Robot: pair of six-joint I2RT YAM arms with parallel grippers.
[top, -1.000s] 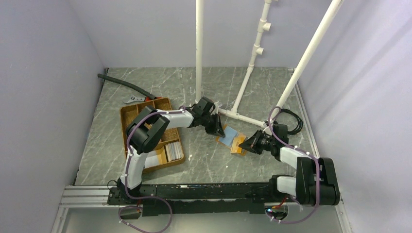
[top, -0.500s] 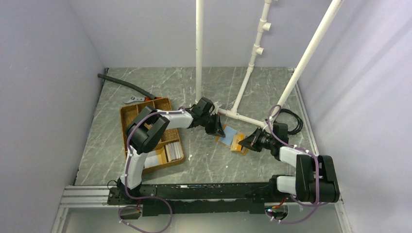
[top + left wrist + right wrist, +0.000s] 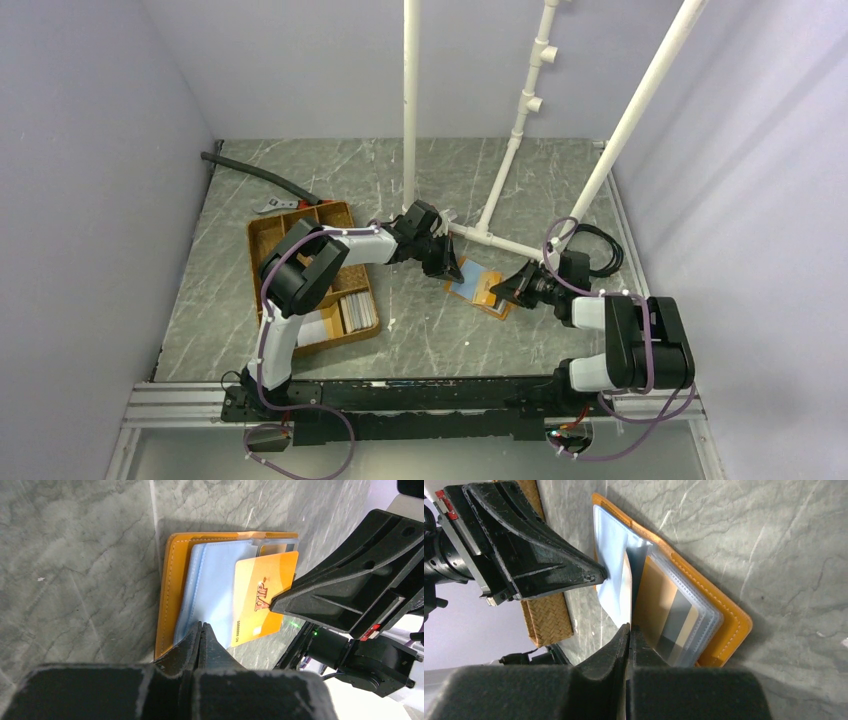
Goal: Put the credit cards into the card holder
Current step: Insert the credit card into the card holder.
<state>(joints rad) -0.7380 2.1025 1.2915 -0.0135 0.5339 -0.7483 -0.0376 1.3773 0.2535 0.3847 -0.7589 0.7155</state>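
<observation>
The orange card holder (image 3: pixel 491 297) lies open on the table between both grippers, its clear and light blue sleeves fanned out (image 3: pixel 212 580). My left gripper (image 3: pixel 201 626) is shut, its tip on the near edge of a light blue sleeve leaf (image 3: pixel 609 535); whether it pinches the leaf I cannot tell. My right gripper (image 3: pixel 629 626) is shut on an orange credit card (image 3: pixel 255 595), held tilted with its far end in among the sleeves. Seen edge-on in the right wrist view, that card (image 3: pixel 628 580) stands beside sleeves with tan and grey cards (image 3: pixel 669 610) inside.
A brown woven divided tray (image 3: pixel 268 240) with more cards (image 3: pixel 358 312) sits left of the holder. White pipe posts (image 3: pixel 410 110) rise just behind the work spot. A black hose (image 3: pixel 255 172) lies at the back left, a black cable (image 3: pixel 600 250) at the right.
My right gripper has moved a little away from me with the orange card, toward the holder. The left gripper has stayed on the sleeve.
</observation>
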